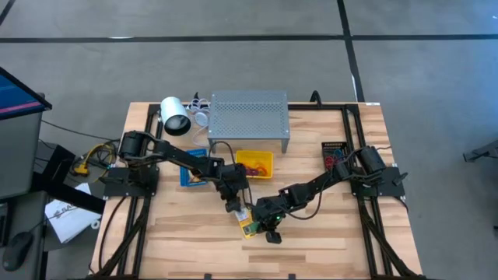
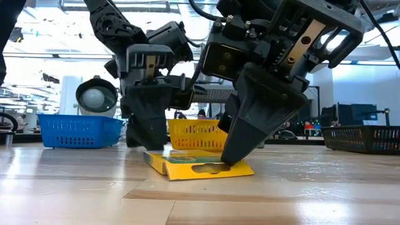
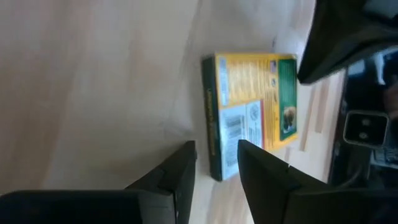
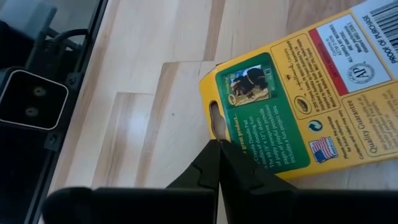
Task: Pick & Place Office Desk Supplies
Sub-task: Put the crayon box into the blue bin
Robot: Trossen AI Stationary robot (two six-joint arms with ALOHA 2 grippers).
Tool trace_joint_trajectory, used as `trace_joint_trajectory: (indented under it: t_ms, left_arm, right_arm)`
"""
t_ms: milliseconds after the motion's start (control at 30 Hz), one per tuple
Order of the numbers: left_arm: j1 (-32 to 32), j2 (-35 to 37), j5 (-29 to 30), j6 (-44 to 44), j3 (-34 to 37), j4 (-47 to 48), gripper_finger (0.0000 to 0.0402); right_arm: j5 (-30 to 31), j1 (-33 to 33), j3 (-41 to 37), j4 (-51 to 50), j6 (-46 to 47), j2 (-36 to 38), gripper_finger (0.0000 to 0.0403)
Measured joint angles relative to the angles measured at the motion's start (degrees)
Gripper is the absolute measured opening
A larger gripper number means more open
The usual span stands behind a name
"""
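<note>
A yellow-green crayon box lies flat on the wooden table, printed back up, near the front middle. My right gripper is shut, with its tips on the box's green end. My left gripper is open and slants down at the box's other end. The corner of that end shows between its two fingers. In the low view the left gripper stands behind the box's left end and the right gripper over its right part. My right gripper presses its shut fingertips onto the box's top face, on the green panel beside the hang hole. The fingers slant down from the table's right. The box lies flat on the table under them. My left gripper: whether its fingers touch the box cannot be told.
Behind the box stand a yellow bin with rubber bands and a blue bin. A grey perforated shelf is at the back, a black bin at the right. Bare wood lies toward the near edge.
</note>
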State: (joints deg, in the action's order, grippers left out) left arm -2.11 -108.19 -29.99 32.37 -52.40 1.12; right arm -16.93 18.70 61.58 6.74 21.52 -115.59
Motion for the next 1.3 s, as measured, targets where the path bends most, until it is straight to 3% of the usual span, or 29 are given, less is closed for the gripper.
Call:
trace_joint_trajectory:
  t_ms: [467,900,1300]
  left_arm:
    - [-0.19,2.59,1.50,-0.19,-0.09,3.13,0.0118]
    - [-2.32,-2.52,-0.61,2.71,-0.38,-2.67,0.0117]
    - [-2.80,-2.81,-0.22,1.67,-0.31,-5.28,0.0104]
  right_arm:
    - [0.07,0.10,0.00,-0.30,-0.01,-0.02,0.0000]
    - [-0.96,0.09,-0.04,1.43,-0.52,-0.02,0.0000]
    - [-1.06,0.04,-0.04,1.67,-0.70,-0.30,0.0000]
